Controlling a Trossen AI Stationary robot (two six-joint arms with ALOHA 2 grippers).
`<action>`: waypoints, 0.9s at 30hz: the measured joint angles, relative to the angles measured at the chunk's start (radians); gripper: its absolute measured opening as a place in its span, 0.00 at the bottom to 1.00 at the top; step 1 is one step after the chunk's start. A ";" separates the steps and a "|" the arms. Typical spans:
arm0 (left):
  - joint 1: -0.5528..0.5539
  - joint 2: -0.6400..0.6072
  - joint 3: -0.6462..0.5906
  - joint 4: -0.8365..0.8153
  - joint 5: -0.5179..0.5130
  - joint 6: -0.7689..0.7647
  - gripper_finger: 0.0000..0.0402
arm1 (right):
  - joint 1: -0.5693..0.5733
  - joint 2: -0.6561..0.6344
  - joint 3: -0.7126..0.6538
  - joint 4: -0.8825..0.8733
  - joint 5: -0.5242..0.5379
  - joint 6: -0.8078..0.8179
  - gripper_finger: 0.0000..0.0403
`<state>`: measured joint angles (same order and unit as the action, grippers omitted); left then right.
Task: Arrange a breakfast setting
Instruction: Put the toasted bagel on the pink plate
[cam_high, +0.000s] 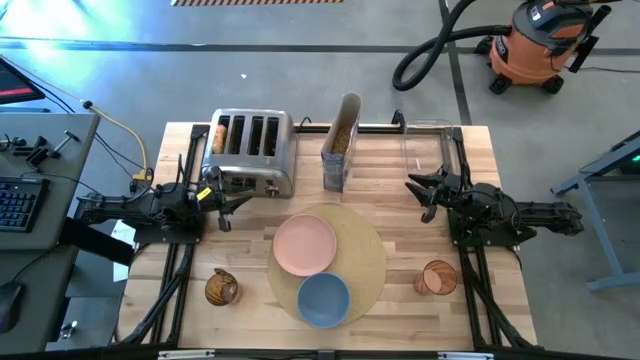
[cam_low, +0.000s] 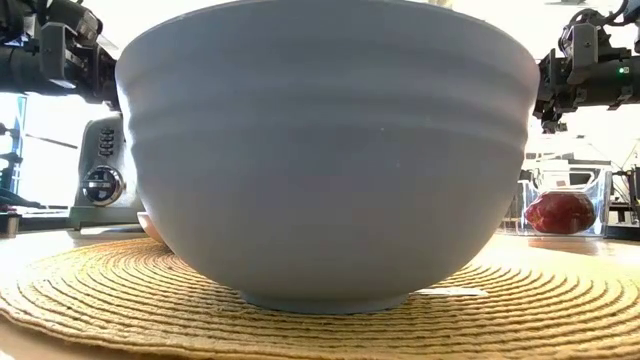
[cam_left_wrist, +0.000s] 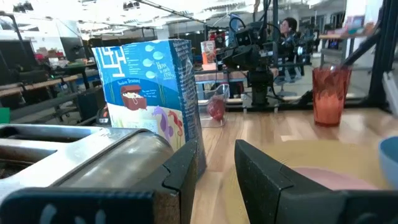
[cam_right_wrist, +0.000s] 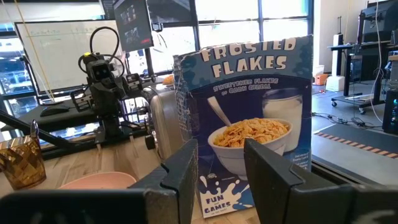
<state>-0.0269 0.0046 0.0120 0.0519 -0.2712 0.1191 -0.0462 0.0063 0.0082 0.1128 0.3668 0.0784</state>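
Observation:
A round tan placemat (cam_high: 360, 255) lies at the table's near middle. A pink plate (cam_high: 305, 245) and a smaller blue bowl (cam_high: 323, 298) stand on it; the bowl fills the low view (cam_low: 330, 150). A red fruit (cam_low: 560, 212) lies in a clear box at the far right. A tan round thing (cam_high: 217, 134), perhaps the bagel, sits at the toaster's left end. Beige flakes show in the tall cereal container (cam_high: 340, 155). No spoon shows. My left gripper (cam_high: 222, 200) is open and empty just in front of the toaster. My right gripper (cam_high: 425, 192) is open and empty at the right, near the clear box.
The steel four-slot toaster (cam_high: 250, 152) stands at the far left, and the cereal container to its right. A clear box (cam_high: 430, 145) stands at the far right. An amber cup (cam_high: 222, 288) stands near left, and an orange cup (cam_high: 437, 278) near right.

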 joint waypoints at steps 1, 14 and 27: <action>-0.001 0.000 0.001 0.004 0.001 -0.027 0.25 | 0.000 0.000 0.000 0.000 0.000 0.000 0.29; 0.000 0.000 0.001 0.106 -0.002 -0.162 0.25 | 0.000 0.000 0.000 0.000 0.000 0.000 0.29; 0.000 0.000 0.000 0.103 -0.020 -0.152 0.25 | 0.000 0.000 0.000 0.000 0.000 0.000 0.29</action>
<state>-0.0265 0.0044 0.0124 0.1551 -0.2912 -0.0330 -0.0462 0.0063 0.0079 0.1123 0.3670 0.0784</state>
